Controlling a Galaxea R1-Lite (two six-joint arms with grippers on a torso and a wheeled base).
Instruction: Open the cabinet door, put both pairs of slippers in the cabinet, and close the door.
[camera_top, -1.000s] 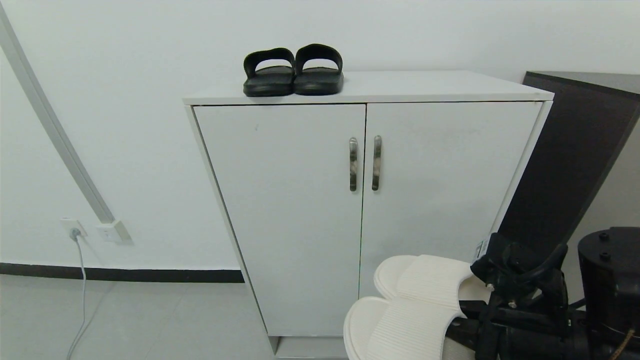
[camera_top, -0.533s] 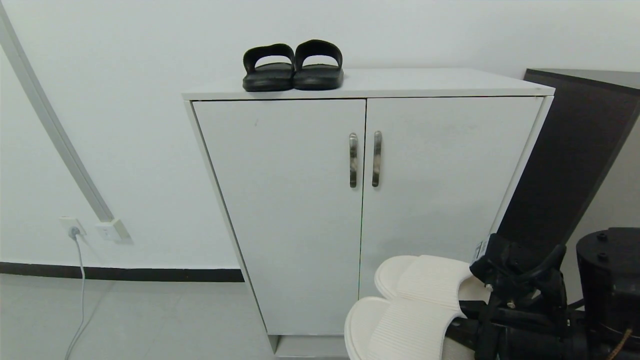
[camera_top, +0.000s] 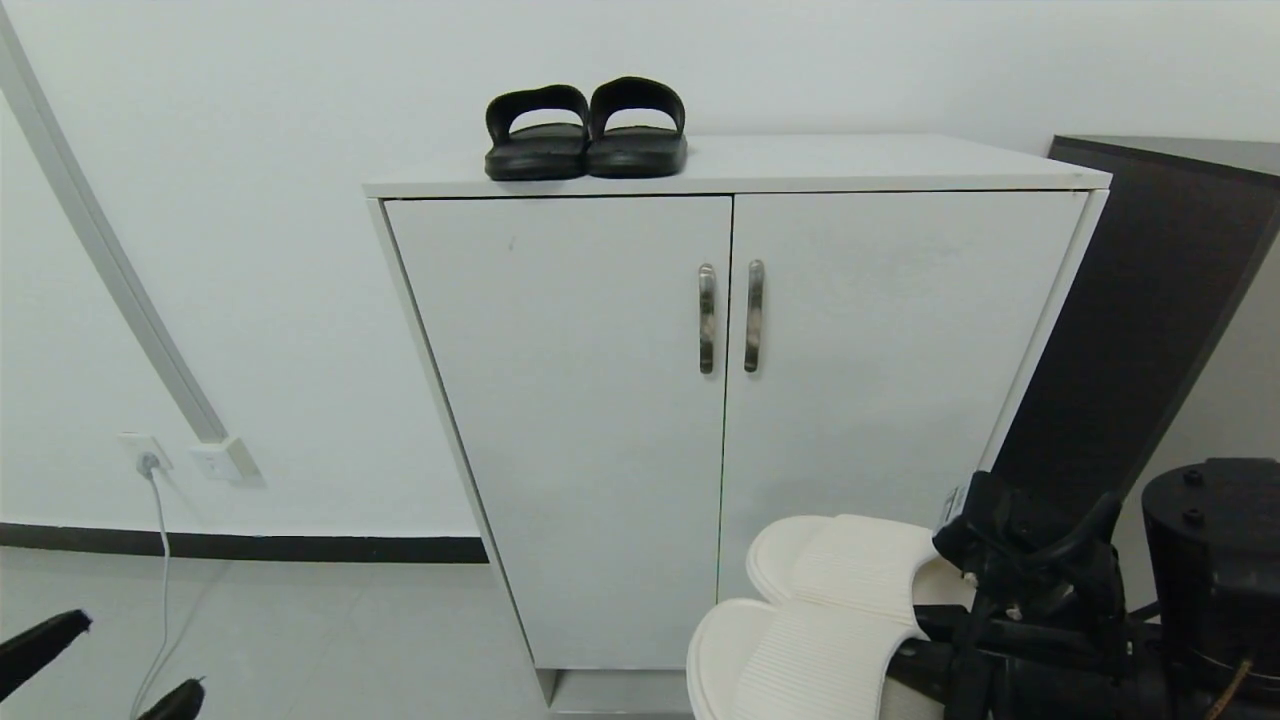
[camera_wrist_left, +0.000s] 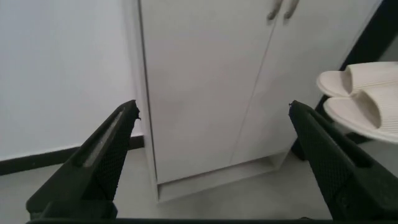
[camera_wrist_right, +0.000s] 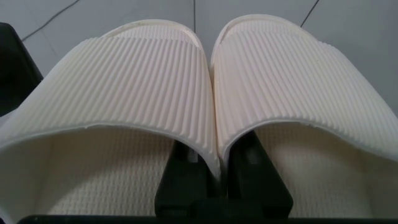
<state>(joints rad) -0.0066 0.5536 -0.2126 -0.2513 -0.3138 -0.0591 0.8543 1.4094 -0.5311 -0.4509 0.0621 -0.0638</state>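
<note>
Cabinet (camera_top: 560, 430) is sitting shut, black slippers (camera_top: 586, 130) lying on its top; right claw (camera_wrist_right: 217, 180) is clamping the white slippers (camera_wrist_right: 149, 74), left claw (camera_wrist_left: 212, 112) is hanging spread; nothing stowed yet.

Slipper pair (camera_top: 586, 150) atop cabinet (camera_top: 560, 420); second pair (camera_top: 830, 600) before cabinet, right

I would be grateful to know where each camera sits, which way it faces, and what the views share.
Head view: on the robot's head, facing forward and down at the closed cabinet with black slippers on top; left hand low at left, right hand low at right, clamped on the white slippers.
Left wrist view: on the left wrist, facing the cabinet's lower front between its open fingers.
Right wrist view: on the right wrist, facing along its hand into the white slippers' straps.
Shared: all three show the white slippers.
</note>
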